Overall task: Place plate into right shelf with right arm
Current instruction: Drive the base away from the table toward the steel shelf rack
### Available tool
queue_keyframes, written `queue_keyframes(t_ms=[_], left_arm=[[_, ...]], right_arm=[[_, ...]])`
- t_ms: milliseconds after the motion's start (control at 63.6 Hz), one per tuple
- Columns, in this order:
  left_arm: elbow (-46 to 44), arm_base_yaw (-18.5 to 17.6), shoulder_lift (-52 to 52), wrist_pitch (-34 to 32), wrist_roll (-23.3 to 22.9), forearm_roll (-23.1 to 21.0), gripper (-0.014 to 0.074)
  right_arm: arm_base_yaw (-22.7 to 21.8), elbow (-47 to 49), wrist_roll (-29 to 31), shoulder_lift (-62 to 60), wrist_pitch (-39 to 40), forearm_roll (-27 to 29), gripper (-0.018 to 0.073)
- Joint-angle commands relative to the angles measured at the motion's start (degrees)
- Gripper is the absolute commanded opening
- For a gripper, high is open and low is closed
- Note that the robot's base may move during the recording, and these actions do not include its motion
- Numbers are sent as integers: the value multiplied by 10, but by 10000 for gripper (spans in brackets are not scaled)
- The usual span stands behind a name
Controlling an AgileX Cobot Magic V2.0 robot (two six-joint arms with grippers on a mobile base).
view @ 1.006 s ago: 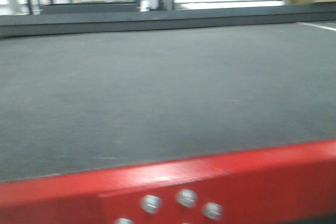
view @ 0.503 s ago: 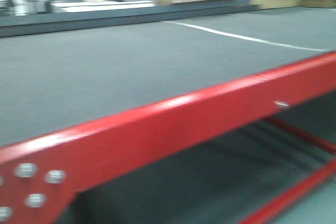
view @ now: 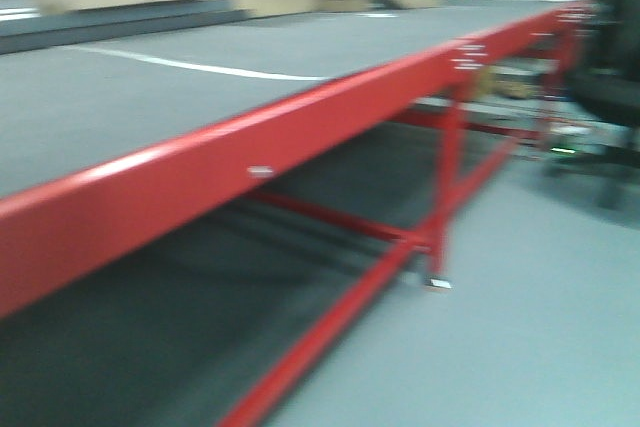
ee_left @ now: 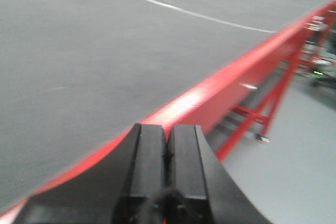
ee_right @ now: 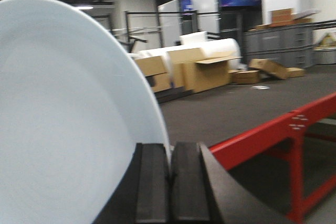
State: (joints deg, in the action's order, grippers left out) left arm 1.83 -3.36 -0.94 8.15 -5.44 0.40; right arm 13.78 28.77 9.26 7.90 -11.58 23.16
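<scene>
Table with red frame (view: 300, 132) fills the front view, its rail running toward one o'clock. No steel shelf shows anywhere, so I judge the placing not yet begun. The plate (ee_right: 68, 119) is in hand, standing on edge at nine o'clock. The right gripper (ee_right: 170, 153) pinches its rim at six o'clock. The left gripper (ee_left: 168, 135) is closed and empty, level above the rail.

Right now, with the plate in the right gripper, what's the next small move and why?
Probably turn the base to bring the right shelf into view, with the right gripper clamped on the plate by its rim. No view shows a steel rack: the front camera has the red-framed table and floor ahead. Extending the arm now would be blind.
</scene>
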Motion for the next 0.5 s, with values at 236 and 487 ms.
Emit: queue_keyframes(t_ms=[236,487], left_arm=[[5,-1,-3,-51,-3,0,-47],[5,-1,-3,-51,-3,0,-47]], right_arm=[[-2,15,3,8,56,1,56],[-2,15,3,8,56,1,56]])
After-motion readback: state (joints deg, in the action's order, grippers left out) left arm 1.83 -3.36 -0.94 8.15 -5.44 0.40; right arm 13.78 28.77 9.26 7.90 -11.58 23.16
